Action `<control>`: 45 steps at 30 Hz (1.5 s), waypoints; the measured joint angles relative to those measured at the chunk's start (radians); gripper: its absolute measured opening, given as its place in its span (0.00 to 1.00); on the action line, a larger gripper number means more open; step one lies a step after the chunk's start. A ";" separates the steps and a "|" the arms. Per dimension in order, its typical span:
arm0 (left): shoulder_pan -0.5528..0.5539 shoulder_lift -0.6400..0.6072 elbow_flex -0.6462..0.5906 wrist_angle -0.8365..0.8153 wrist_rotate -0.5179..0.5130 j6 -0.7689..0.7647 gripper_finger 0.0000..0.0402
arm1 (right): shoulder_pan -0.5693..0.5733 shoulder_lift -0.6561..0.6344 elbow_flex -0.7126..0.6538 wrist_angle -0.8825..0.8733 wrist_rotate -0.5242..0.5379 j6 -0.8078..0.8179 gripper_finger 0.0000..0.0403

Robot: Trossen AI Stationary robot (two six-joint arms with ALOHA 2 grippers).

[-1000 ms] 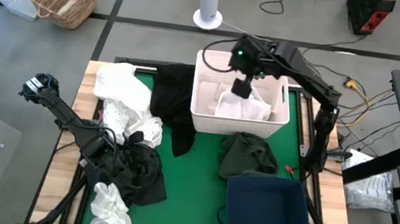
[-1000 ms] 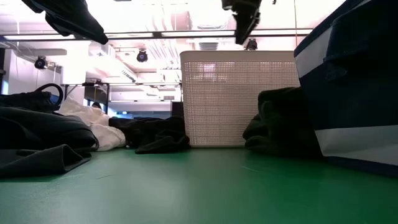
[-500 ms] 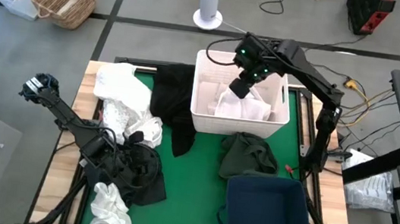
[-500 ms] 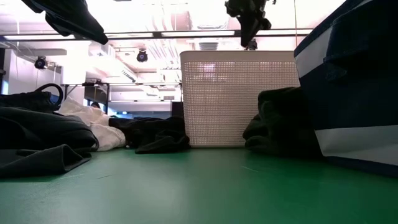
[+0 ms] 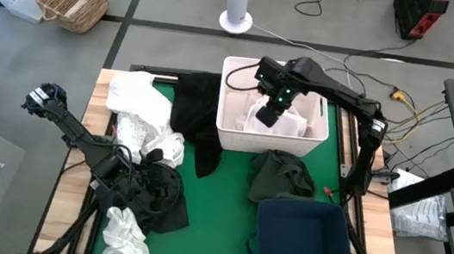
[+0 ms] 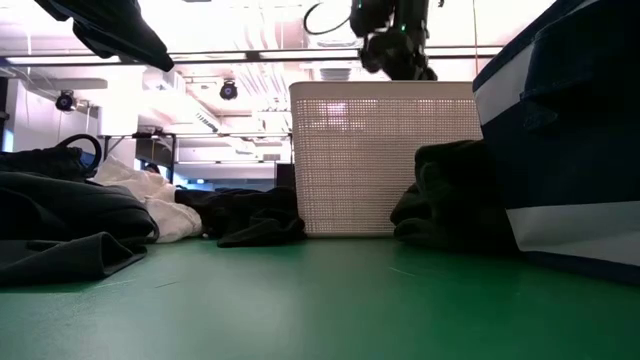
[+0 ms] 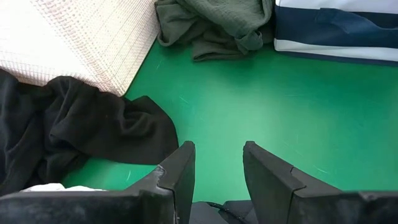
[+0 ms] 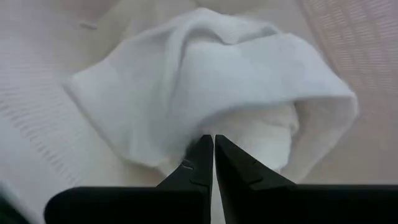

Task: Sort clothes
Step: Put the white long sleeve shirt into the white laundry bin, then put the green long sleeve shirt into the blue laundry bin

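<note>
A white garment (image 8: 205,81) lies crumpled in the white bin (image 5: 226,131). My right gripper (image 8: 213,140) is shut and points down into the bin (image 5: 267,115), its tips right at the garment's folds. My left gripper (image 7: 217,155) stands open above the green mat at the table's left (image 5: 136,177), with nothing between its fingers. Under and around it lies a black garment (image 5: 162,199). A dark green garment (image 5: 282,175) lies bunched on the mat between the white bin and the navy bin (image 5: 300,240). Another black garment (image 5: 195,106) lies against the white bin's left wall. My right gripper comes from above with its fingers (image 8: 198,155) shut together, their tips at a fold of the white garment (image 8: 186,134) that rests in the bin. Whether the tips touch the cloth or have any of it between them, I cannot tell.
White garments lie at the far left (image 5: 139,103) and the near left (image 5: 127,232) of the table. Bare green mat (image 7: 249,106) shows between the black garment, the white bin and the navy bin (image 7: 336,25).
My right gripper has gone down into the white bin and a little toward the table's near edge, closing on the white garment. The left arm and the clothes on the table have kept still.
</note>
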 joint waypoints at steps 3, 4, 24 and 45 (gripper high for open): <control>0.000 0.000 0.000 0.000 0.000 0.000 0.29 | 0.000 0.000 -0.051 0.060 -0.006 -0.007 0.02; 0.000 0.000 0.000 0.000 0.000 0.000 0.29 | 0.000 0.000 -0.067 0.083 -0.019 -0.015 0.02; 0.000 0.000 0.000 0.000 0.000 0.000 0.29 | 0.062 -0.009 -0.101 0.317 -0.040 -0.251 0.02; 0.000 0.000 0.000 0.159 -0.001 0.072 0.29 | 0.267 -0.221 0.073 0.320 0.403 -0.254 0.02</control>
